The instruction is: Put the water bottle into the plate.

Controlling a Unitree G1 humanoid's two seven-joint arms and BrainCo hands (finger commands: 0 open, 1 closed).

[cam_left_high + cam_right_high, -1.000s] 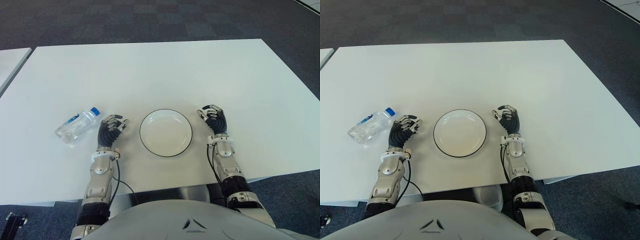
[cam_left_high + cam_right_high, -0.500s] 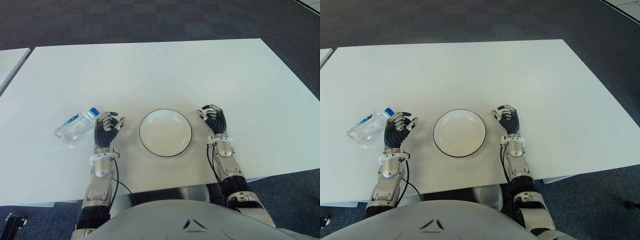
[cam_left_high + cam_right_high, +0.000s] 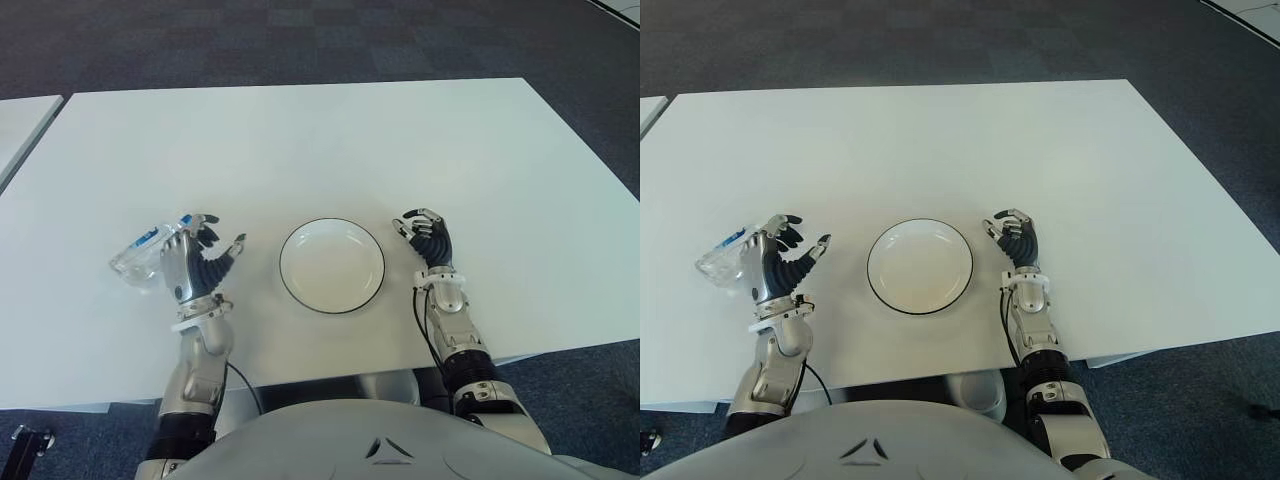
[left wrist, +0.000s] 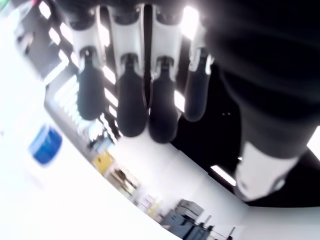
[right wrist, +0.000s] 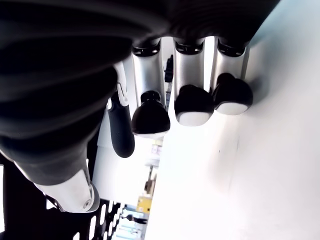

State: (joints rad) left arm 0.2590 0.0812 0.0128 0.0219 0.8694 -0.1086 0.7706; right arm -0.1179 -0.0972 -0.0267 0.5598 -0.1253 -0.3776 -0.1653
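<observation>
A clear water bottle (image 3: 140, 256) with a blue cap (image 4: 46, 145) lies on its side on the white table (image 3: 300, 140), left of the plate. My left hand (image 3: 195, 262) is raised just right of the bottle, partly in front of it, fingers slightly open and holding nothing. The white plate (image 3: 331, 265) with a dark rim sits between my hands and holds nothing. My right hand (image 3: 427, 240) shows just right of the plate, fingers curled with nothing in them.
The table's near edge (image 3: 330, 372) runs just under my forearms. A second white table's corner (image 3: 25, 120) shows at the far left. Dark carpet (image 3: 300, 40) lies beyond the table.
My left hand has lifted, turned upright and swung left toward the bottle, its fingers still slightly open. The bottle, plate and right hand have not moved.
</observation>
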